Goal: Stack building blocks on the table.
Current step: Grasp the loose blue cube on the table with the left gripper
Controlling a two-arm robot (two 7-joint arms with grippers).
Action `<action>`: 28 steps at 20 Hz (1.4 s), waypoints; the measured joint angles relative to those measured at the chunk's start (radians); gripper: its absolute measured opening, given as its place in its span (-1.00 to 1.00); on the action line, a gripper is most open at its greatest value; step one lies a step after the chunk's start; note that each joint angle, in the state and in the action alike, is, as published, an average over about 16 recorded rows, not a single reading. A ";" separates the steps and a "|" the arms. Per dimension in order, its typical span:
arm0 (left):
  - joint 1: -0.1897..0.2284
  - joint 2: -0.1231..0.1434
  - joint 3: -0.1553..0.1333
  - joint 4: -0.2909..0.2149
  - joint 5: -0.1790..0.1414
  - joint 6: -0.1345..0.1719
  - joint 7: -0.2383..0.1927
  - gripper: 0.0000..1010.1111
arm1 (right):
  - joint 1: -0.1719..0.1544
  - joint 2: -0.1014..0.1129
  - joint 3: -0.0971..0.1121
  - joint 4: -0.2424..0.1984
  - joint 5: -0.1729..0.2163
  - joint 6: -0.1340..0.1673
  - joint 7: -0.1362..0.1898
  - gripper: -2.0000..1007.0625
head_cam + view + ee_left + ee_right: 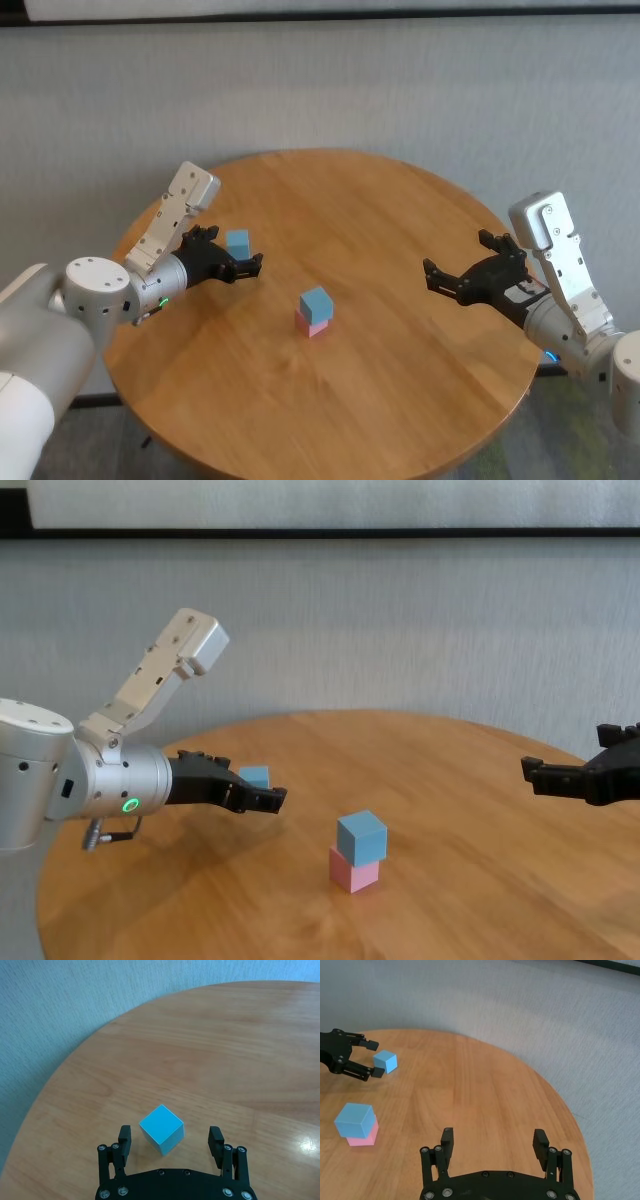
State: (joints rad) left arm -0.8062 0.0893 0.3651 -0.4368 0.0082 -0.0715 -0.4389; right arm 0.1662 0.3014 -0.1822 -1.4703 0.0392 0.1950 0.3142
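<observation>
A light blue block (315,301) sits on a pale pink block (313,324) near the middle of the table (400,400), turned slightly askew on it; the stack also shows as blue block (354,1119) over pink block (365,1137). Another light blue block (160,1128) rests alone on the table at the left. My left gripper (170,1137) is open with this block between its spread fingers, neither finger touching it. Over the table's right side my right gripper (457,263) hovers open and holds nothing, well away from the stack.
The round table's edge curves close behind the lone blue block (238,242) on the left. A grey wall stands behind the table. Bare wood lies between the stack and each gripper.
</observation>
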 joint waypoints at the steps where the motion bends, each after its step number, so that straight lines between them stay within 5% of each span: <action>1: -0.002 -0.001 0.000 0.005 0.001 -0.001 0.000 0.98 | 0.000 0.000 0.000 0.000 0.000 0.000 0.000 0.99; 19: -0.089 -0.036 -0.012 0.185 0.024 -0.081 -0.014 0.98 | 0.000 0.000 0.000 0.000 0.000 0.000 0.000 0.99; 28: -0.175 -0.068 -0.022 0.360 0.038 -0.172 -0.019 0.89 | 0.000 0.000 0.000 0.000 0.000 0.000 0.000 0.99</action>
State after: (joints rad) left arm -0.9814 0.0213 0.3434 -0.0767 0.0461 -0.2430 -0.4578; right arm 0.1662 0.3014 -0.1821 -1.4703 0.0393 0.1950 0.3142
